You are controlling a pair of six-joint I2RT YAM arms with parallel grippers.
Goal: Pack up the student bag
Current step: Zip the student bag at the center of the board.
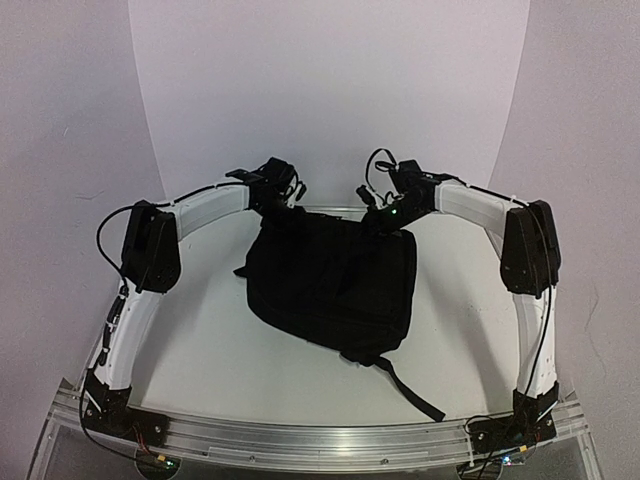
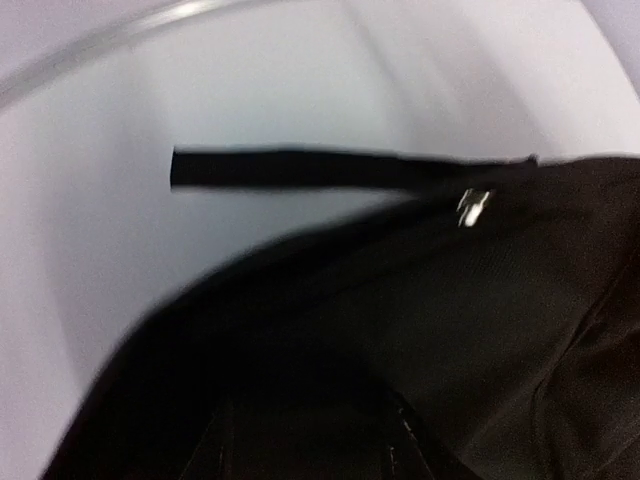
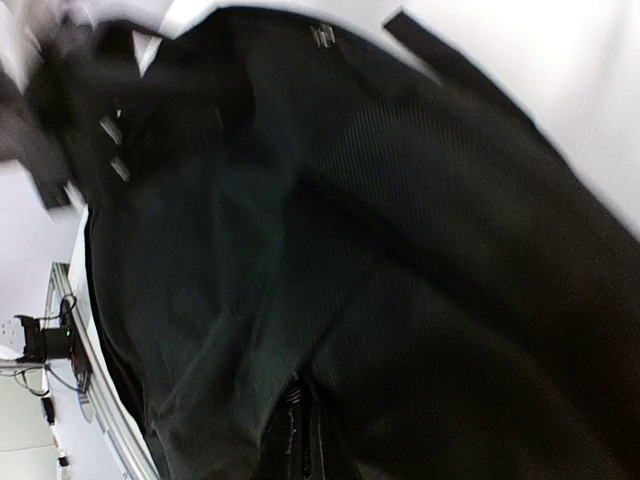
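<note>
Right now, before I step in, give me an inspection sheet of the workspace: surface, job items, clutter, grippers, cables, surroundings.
Surface: white table, bag lying mid-table.
Job's things: black student bag; its strap trails toward the near right.
Clutter: nothing seen.
Grippers: left gripper at the bag's far left corner, half open; right gripper at its far right corner, shut, hold on fabric not discernible.
Cables: black left-arm cable, right-arm cable, and a wrist loop.
Surroundings: white backdrop; aluminium rail at the near edge.
</note>
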